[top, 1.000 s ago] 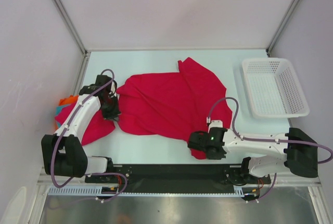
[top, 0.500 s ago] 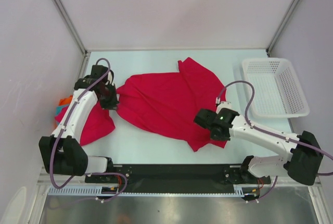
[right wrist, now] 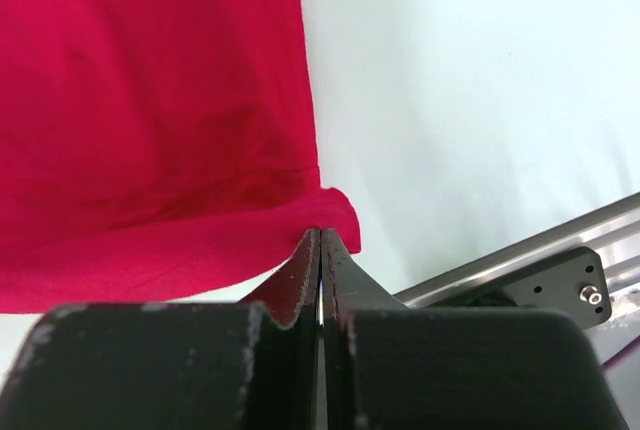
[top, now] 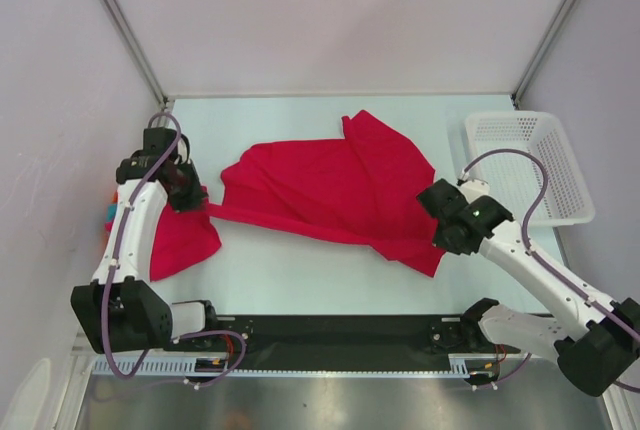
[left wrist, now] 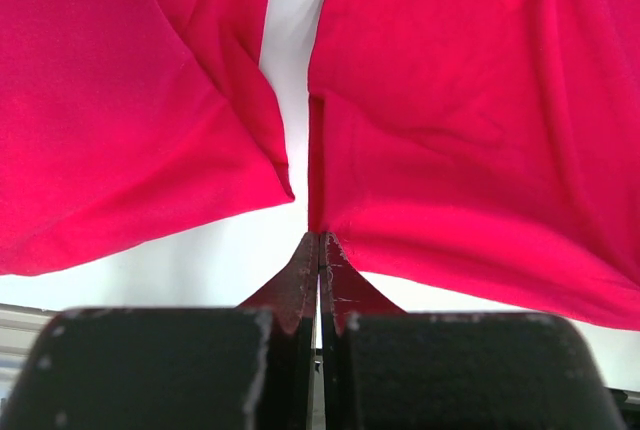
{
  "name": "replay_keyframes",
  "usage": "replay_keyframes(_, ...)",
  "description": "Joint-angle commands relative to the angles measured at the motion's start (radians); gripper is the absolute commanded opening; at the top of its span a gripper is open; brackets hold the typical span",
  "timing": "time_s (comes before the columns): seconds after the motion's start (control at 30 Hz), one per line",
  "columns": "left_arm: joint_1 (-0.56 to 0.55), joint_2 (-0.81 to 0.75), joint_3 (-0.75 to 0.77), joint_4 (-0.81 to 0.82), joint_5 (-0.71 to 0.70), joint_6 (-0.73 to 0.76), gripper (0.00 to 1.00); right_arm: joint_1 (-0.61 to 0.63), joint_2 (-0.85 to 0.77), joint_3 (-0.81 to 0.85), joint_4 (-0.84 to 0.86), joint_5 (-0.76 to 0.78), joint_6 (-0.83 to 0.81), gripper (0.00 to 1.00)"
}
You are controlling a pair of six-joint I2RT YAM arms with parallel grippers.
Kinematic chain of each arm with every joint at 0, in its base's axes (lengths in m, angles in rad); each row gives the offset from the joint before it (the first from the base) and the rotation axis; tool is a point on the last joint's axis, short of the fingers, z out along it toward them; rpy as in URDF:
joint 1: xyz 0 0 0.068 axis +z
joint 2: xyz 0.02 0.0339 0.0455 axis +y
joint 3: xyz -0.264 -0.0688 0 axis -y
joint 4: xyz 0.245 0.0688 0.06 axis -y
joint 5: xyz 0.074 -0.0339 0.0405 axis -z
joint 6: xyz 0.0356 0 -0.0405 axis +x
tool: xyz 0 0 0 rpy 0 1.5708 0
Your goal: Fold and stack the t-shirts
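Pinching shut on opposite edges of crimson t-shirt (top: 330, 190): left gripper (top: 200, 203), right gripper (top: 442, 243); likely tensioning cloth flat for folding.

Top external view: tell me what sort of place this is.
Probably a robot lab cell, not a home: bare white panel walls in metal framing enclose the table, and a left arm and right arm are bolted to a rail at its near edge.

Reaches toward nine o'clock with the left gripper (top: 197, 202), jaws pinched tight; extends the right gripper (top: 441, 241) toward four o'clock, likewise pinched.
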Motion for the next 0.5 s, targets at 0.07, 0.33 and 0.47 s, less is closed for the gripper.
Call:
replay_keyframes(0.07,0.011,-0.010,-0.009,0.028,0.019,-0.001,0.00,-0.041,0.062,0.065,0.087,-0.019,-0.096,0.00)
replay_keyframes(0.33,0.009,0.123,0.012,0.091,0.062,0.008,0.00,-0.129,0.251,0.147,0.228,-0.066,-0.252,0.00)
replay_keyframes(0.47,0.011,0.229,0.081,0.105,0.084,0.011,0.00,-0.185,0.356,0.196,0.269,-0.086,-0.308,0.00)
